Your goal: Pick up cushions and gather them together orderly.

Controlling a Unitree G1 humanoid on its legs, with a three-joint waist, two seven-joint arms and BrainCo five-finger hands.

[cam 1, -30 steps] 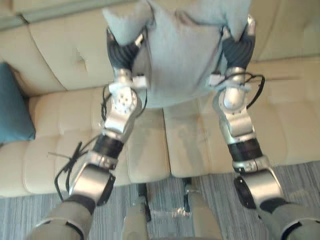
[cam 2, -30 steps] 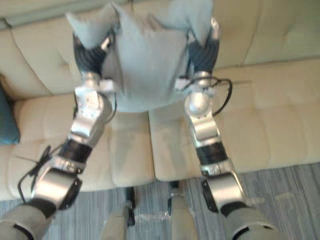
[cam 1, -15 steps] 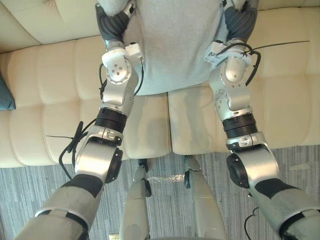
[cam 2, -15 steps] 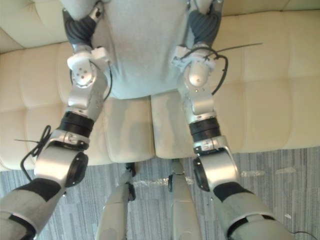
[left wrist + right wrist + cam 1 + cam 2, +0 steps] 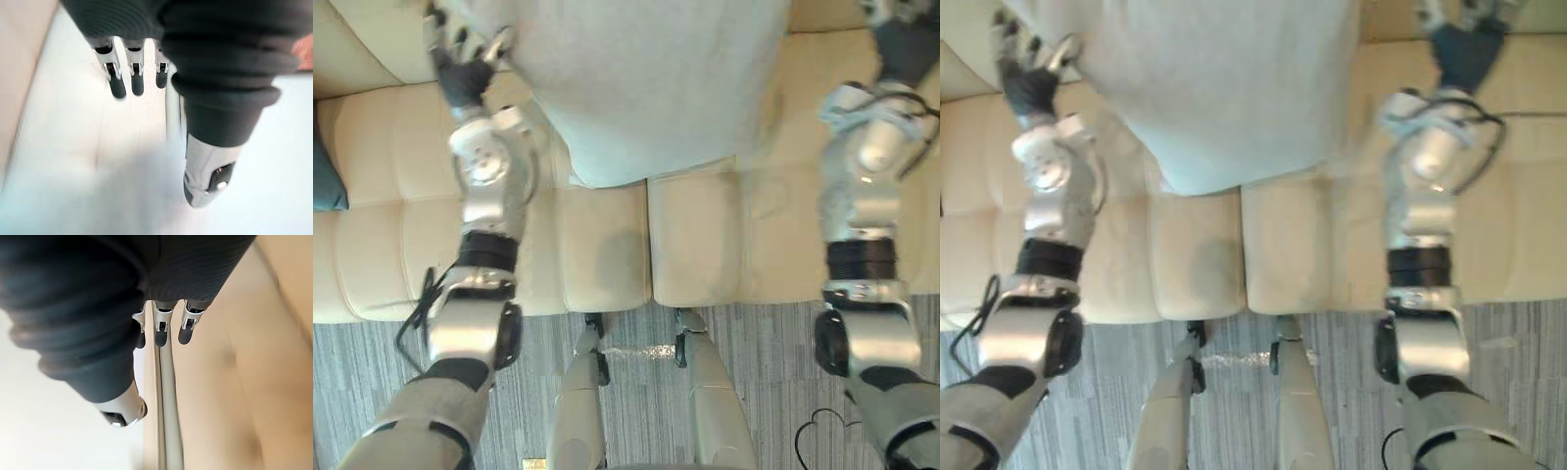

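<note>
Big pale blue-grey cushion (image 5: pixel 646 78) at the top middle of the frame, lying on the cream sofa (image 5: pixel 705 245), with its lower edge hanging over the crack between two seat pads

Left hand (image 5: pixel 460 59) up in the upper left of the frame, just beside the cushion's left edge. Hard to tell if touching it or not. Fingers spread wide, nothing inside them. Seen from the left wrist, fingers (image 5: pixel 117 83) straight and side by side, thumb stuck out apart, and soft pale cushion cloth past them

Right hand (image 5: pixel 1464 49) up in the upper right of the frame, partly cut off by the top edge. Apart from the cushion, with a strip of bare sofa in between. Seen from the right wrist, fingers (image 5: pixel 159 335) straight too, holding nothing, with cream sofa past them

Small bit of a dark teal cushion (image 5: pixel 325 171) peeking in at the left edge of the frame, on the same sofa, well apart from the pale one

Grey stripy carpet (image 5: pixel 754 392) along the bottom of the frame
</note>
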